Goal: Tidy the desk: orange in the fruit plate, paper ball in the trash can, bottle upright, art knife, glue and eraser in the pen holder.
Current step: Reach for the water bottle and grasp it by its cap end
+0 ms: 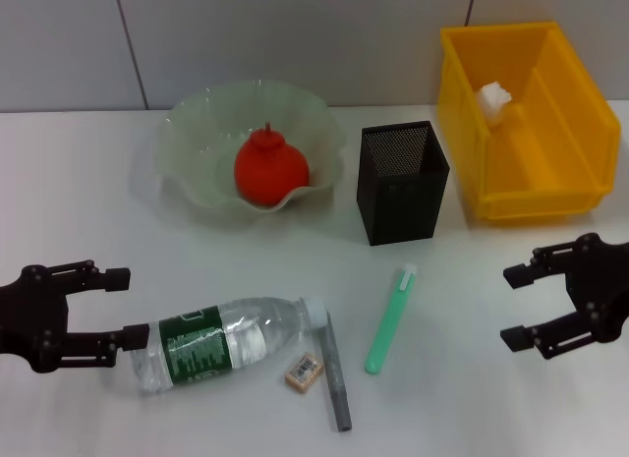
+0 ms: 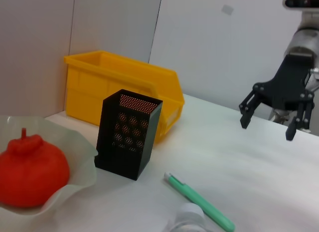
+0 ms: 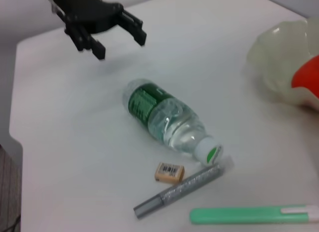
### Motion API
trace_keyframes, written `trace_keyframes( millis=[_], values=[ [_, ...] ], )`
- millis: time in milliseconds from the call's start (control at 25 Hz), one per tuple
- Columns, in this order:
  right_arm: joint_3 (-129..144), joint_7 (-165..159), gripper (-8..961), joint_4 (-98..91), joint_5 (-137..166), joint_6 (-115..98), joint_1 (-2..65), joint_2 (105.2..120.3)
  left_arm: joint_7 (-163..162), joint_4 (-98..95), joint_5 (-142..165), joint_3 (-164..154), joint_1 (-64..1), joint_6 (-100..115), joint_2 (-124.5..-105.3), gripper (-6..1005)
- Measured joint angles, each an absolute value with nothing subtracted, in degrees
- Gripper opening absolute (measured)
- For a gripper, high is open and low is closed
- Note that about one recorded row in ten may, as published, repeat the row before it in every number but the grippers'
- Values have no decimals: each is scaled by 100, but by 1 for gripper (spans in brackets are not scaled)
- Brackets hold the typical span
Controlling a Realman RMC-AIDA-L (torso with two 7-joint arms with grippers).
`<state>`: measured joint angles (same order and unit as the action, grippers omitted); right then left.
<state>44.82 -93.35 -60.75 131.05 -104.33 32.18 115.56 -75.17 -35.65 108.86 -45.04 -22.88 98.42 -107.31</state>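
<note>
The orange [image 1: 270,169] sits in the fruit plate [image 1: 197,123]. A paper ball [image 1: 494,98] lies inside the yellow trash can [image 1: 550,172]. On the desk the bottle [image 1: 231,341] lies on its side, cap toward the grey glittery glue stick [image 1: 336,373]. The tan eraser [image 1: 305,371] rests between them. A green art knife [image 1: 390,317] lies in front of the black mesh pen holder [image 1: 403,182]. My left gripper [image 1: 131,307] is open just beyond the bottle's base. At the right, my right gripper [image 1: 507,307] hangs open over bare desk.
The pen holder stands between the fruit plate and the trash can. A grey wall runs behind the desk. The desk's left corner edge [image 3: 15,92] shows in the right wrist view, past the left gripper [image 3: 119,47].
</note>
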Motion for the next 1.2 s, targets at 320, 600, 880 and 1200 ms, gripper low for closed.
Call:
trace_keyframes(
  millis=[320,600,880,1200],
  values=[
    [4481,-9144,826,-6089,13225,-10373,3129,11620,-7923,-4117,10902,-4518,-2598,9967,-10901,841],
    [4251,-8828,826,-6036,13220,-10307,3112,11720,-8885,-4910,12052,-4634,-3602,9959,-11216,841],
    [4174,-8829,826,-5951,13169,-10276,3144,11764,-9549,-5185,13840,-4653,-4747,9766,-11766,841],
    [4174,-8927,826,-5889,13185,-10268,3171,11780,-10283,-4841,14271,-5997,-5226,8735,-11879,841]
  ],
)
